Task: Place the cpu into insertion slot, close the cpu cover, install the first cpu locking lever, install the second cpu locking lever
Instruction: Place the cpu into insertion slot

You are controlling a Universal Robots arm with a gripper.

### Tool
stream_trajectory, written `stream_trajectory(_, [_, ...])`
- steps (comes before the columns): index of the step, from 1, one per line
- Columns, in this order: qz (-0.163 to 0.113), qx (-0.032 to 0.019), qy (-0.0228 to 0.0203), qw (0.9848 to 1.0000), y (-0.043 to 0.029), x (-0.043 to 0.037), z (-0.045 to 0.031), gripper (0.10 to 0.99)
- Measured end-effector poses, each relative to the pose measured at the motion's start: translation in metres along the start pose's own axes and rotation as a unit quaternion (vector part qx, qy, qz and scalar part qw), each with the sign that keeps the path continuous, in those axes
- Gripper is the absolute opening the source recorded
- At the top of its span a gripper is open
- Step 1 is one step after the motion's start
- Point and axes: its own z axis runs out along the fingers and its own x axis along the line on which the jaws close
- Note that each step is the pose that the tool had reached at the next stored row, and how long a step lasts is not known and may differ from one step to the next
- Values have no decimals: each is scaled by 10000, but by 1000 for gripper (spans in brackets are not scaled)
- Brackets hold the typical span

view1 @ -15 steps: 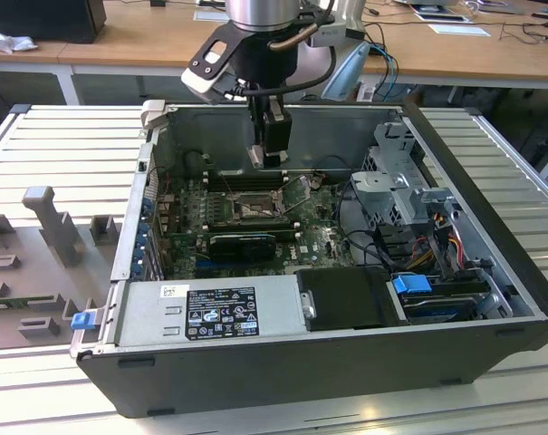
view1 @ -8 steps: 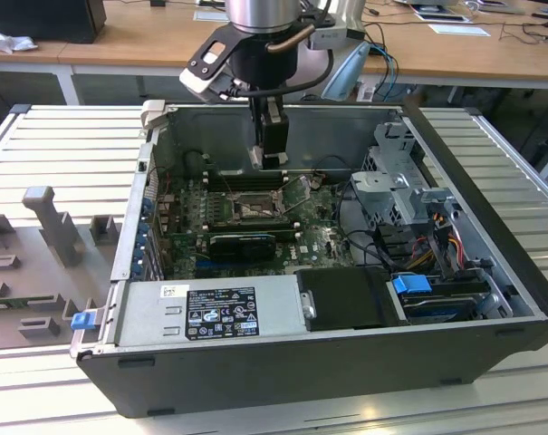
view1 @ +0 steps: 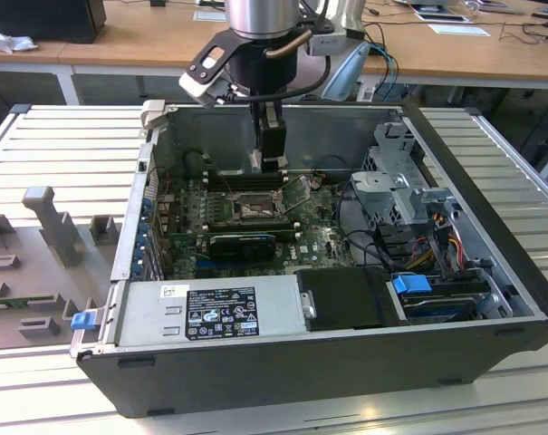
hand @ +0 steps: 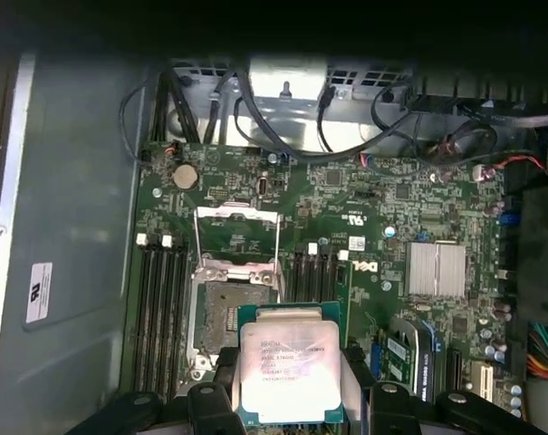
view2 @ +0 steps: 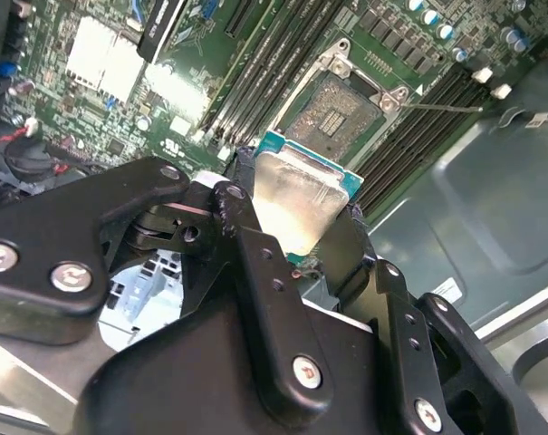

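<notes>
1. Exterior view, from its left: the computer case (view1: 133,227) lies open on its side. The gripper (view1: 274,149) reaches down inside it, over the green motherboard (view1: 319,240). A sideways drift here could knock the case wall or the board's upright parts.
2. Memory slots (hand: 160,308) flank the insertion slot (hand: 221,317) closely on both sides. A descent off to one side would probably set the chip down on their ridges.
3. The insertion slot is open and its greyish contact field is bare. If the chip came down offset, rotated or edge-first, it could scrape or bend those contacts. I cannot tell whether its corners match the slot's.
4. In both wrist views the jaws are closed to the chip's width. They pinch the cpu (hand: 289,367) (view2: 301,195) by two opposite edges. It is held above the board, overlapping the slot's edge on the side away from the cover, and is not seated. So thin an edge hold looks liable to slip or twist.
5. The cpu cover (hand: 237,234) stands swung open beyond the slot, and a thin locking lever (view2: 437,107) juts from one corner. Either could be caught by the jaws or fall onto the slot.
6. Toward the exterior view's right, loose cables (view1: 355,195) and the drive cage (view1: 396,186) sit near the arm and could snag it.
</notes>
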Motion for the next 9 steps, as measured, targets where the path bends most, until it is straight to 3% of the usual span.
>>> stream_trajectory(2, [223, -4, -20, 9997, -1, 0, 11, 529])
stream_trajectory(9, [252, -5, -23, 9997, -5, -1, 59, 529])
